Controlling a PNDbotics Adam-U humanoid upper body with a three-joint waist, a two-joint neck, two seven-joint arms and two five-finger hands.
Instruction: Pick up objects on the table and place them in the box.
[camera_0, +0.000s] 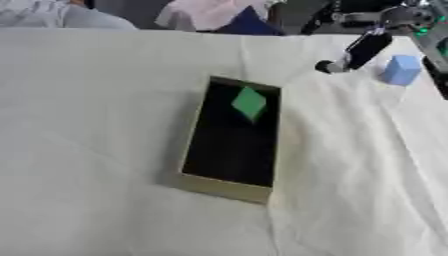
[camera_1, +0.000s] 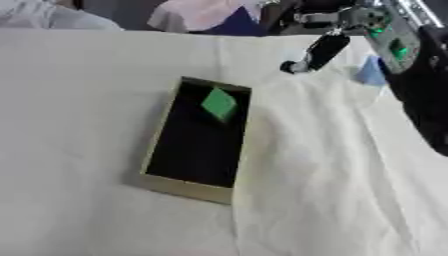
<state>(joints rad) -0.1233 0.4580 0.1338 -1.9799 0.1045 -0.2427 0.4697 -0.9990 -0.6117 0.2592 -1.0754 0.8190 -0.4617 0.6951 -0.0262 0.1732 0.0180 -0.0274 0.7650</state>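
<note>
One green block (camera_0: 249, 103) already lying in the box (camera_0: 226, 188), toward its far end, seen through the left eye; one blue block (camera_0: 402, 69) sitting on the white cloth (camera_0: 96, 150) near the far right corner, well apart from the box. Reaching in from the upper right, the right hand (camera_0: 354, 54) hovering just beside the blue block (on its box-ward side), a dark finger pointing down toward the cloth; not touching the block. Cannot tell whether the fingers are spread or curled, only one showing plainly.

Turning to the right eye view: same hand (camera_1: 317, 54) hanging above the cloth beyond the box's far right corner, the blue block (camera_1: 369, 72) partly hidden behind the robot's forearm (camera_1: 391, 42). No sign of the left hand in either view.

Judging by the layout, approaching the second object, with the grasp not yet made. Next move probably calling for shifting the hand rightward over the block, closing round it, then carrying it left and nearer to drop beside the green one.
</note>
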